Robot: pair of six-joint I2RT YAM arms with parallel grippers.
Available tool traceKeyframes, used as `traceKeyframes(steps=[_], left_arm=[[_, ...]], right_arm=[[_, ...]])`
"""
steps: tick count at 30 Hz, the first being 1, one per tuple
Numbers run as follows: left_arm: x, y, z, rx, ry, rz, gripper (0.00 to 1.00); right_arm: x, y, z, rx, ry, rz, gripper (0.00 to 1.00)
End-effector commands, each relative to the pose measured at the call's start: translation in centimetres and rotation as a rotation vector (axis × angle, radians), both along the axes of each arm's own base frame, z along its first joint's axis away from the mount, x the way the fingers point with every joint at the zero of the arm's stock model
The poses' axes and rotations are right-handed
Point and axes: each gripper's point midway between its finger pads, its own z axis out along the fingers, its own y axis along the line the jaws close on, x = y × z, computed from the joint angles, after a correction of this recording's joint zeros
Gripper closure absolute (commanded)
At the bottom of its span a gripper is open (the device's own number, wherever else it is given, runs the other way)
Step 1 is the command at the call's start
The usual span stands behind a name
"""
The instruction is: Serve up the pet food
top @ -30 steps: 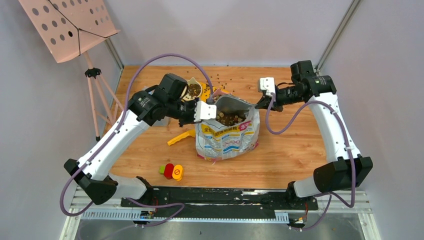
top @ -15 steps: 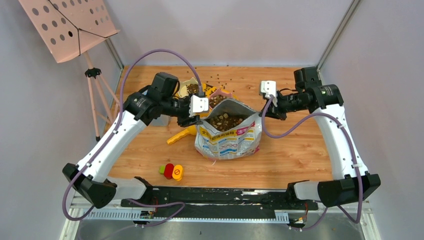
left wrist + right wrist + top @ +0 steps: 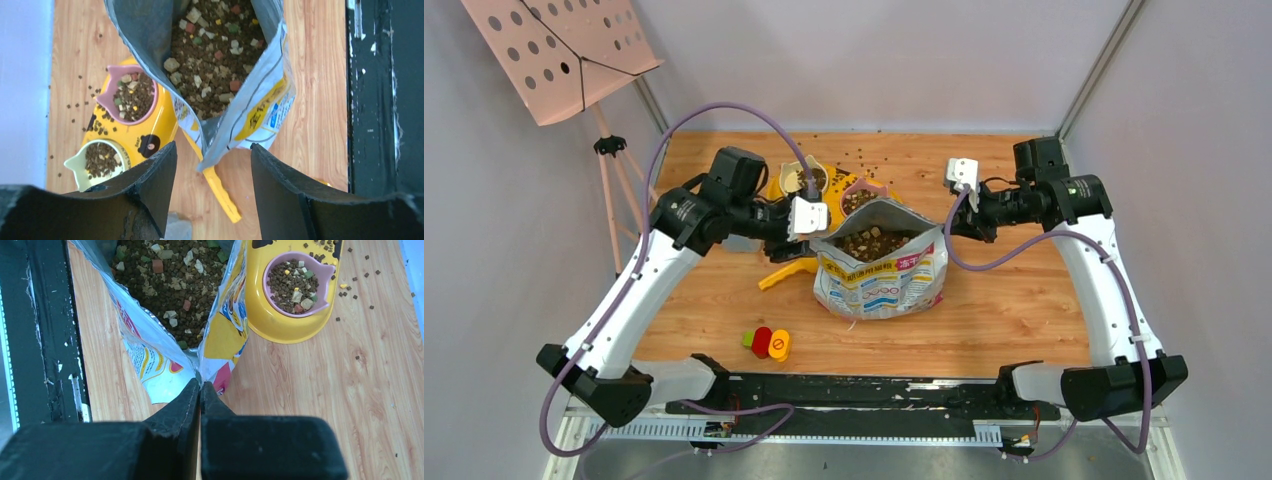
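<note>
The pet food (image 3: 869,241) fills the open white foil bag (image 3: 879,280) standing mid-table, brown kibble with coloured bits (image 3: 210,50). More of it lies in the pink bowl (image 3: 295,285) and the cream bowl (image 3: 100,159) of a yellow feeder (image 3: 839,185) behind the bag. My left gripper (image 3: 212,146) is open just left of the bag; the bag's left corner pokes between the fingers without touching them. My right gripper (image 3: 200,385) is shut on the bag's right corner seam. A yellow scoop (image 3: 786,272) lies on the wood under the bag's left side.
Loose kibble (image 3: 869,160) is scattered on the wood behind and beside the feeder. A small red, yellow and green toy (image 3: 766,343) sits near the front edge. A pink perforated stand on a tripod (image 3: 564,50) rises at the far left.
My left gripper has opened, let go of the bag's left edge and shifted slightly to the left. The bag's mouth has sagged a little. The right arm shifted slightly and keeps its grip.
</note>
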Motion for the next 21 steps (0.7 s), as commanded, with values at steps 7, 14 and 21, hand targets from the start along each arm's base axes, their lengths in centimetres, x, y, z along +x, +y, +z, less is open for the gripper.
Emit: traceKeyframes(steps=[7, 14, 21], left_arm=[[3.0, -4.1, -0.5, -0.096, 0.120, -0.014, 0.51], [2.1, -1.8, -1.1, 0.000, 0.061, -0.027, 0.93], [5.5, 3.9, 0.2, -0.002, 0.036, 0.192, 1.00]], right_arm=[[0.6, 0.4, 2.1, 0.030, -0.075, -0.037, 1.00], [0.0, -1.8, 0.3, -0.051, -0.082, -0.099, 1.00], [1.4, -7.2, 2.2, 0.021, -0.055, -0.256, 1.00]])
